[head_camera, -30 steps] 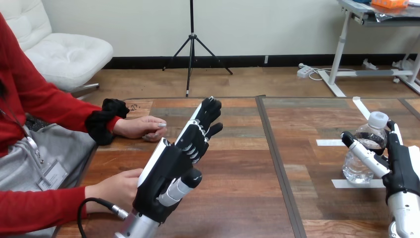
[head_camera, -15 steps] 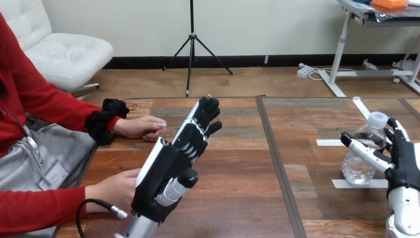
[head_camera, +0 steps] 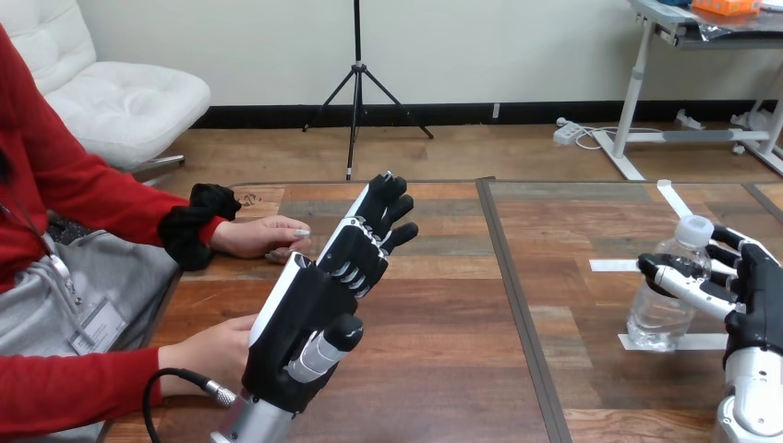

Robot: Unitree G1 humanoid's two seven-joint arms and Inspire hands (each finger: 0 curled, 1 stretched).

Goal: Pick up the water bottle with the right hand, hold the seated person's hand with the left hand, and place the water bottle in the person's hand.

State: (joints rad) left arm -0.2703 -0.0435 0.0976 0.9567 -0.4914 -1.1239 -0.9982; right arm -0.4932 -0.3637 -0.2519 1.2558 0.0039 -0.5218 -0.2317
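Observation:
A clear water bottle [head_camera: 657,318] with a white cap stands at the table's right, leaning a little to the right. My right hand [head_camera: 762,295] is curled round its upper part, thumb in front and fingers behind its neck. My left hand [head_camera: 319,305] is raised over the table's left half, open, with straight fingers pointing away and up. The person's hand [head_camera: 258,237] at the far left lies flat on the table, apart from my left hand. The person's nearer hand [head_camera: 208,355] rests at the table's left edge, just left of my left palm.
White tape strips [head_camera: 614,265] lie on the wooden table [head_camera: 443,314] around the bottle, one [head_camera: 702,341] under its base and another [head_camera: 674,198] farther back. A dark seam [head_camera: 517,305] runs front to back between my two hands.
My right hand's fingers have closed round the bottle, which has tipped and shifted slightly left. My left hand has barely moved. The person's hands have stayed where they were.

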